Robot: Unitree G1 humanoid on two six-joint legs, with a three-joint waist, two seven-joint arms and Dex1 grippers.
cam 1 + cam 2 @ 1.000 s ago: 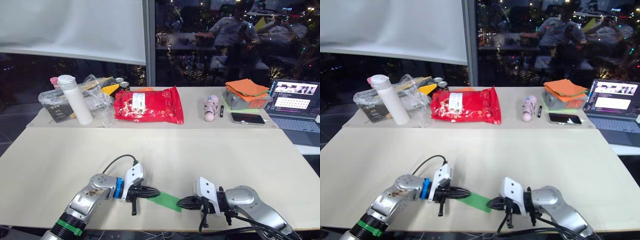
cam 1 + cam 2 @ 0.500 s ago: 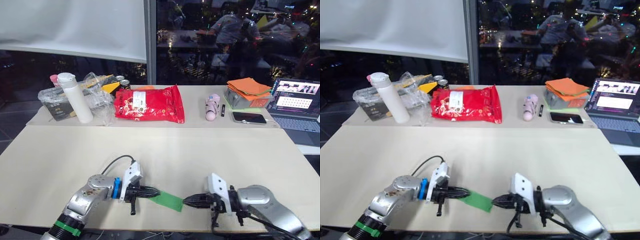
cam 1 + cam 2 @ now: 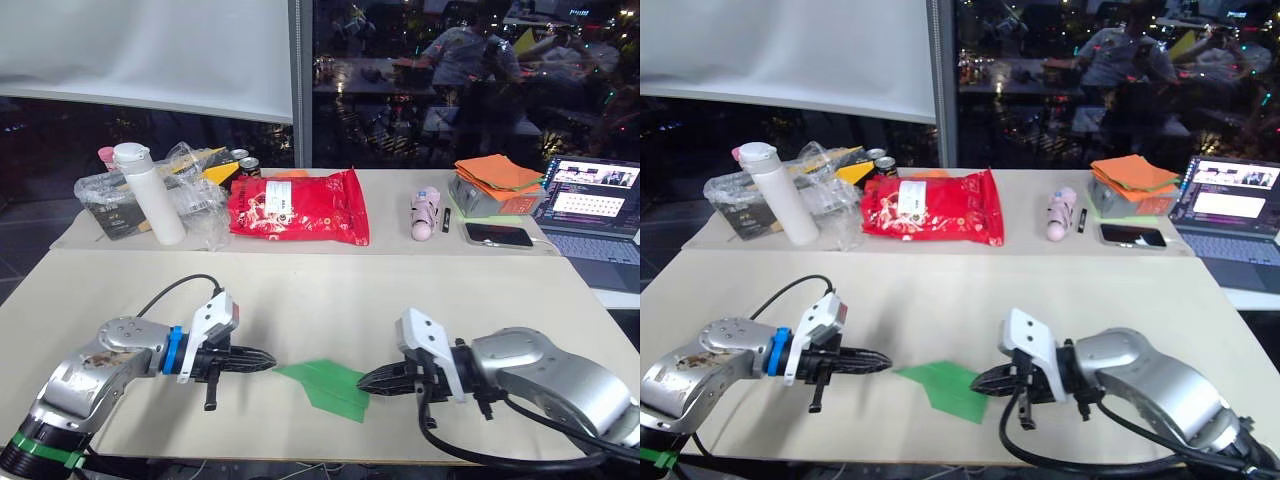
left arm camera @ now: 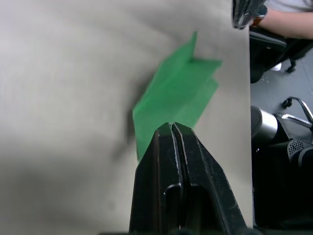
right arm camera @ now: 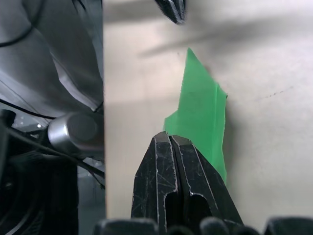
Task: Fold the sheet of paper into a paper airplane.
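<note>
The sheet of paper (image 3: 325, 385) is bright green and lies near the table's front edge as a flat, layered, pointed wedge, its point toward my left. My left gripper (image 3: 268, 362) is shut, its tip just short of that point and holding nothing. In the left wrist view the shut left gripper (image 4: 172, 126) points at the paper (image 4: 178, 85). My right gripper (image 3: 362, 381) is shut too, its tip above the paper's right edge, not holding it. In the right wrist view the paper (image 5: 203, 112) lies just past the right gripper (image 5: 169, 134).
Along the table's far side stand a white bottle (image 3: 150, 195), clear plastic bags (image 3: 195, 185), a red glossy bag (image 3: 297, 208), a pink object (image 3: 424, 215), an orange cloth stack (image 3: 495, 178), a phone (image 3: 495, 236) and an open laptop (image 3: 590, 205). The front edge of the table (image 3: 330, 300) runs close in front of the paper.
My left gripper has let go of the paper and drawn back to the left. The paper now lies flatter and wider. My right gripper has risen from its right edge.
</note>
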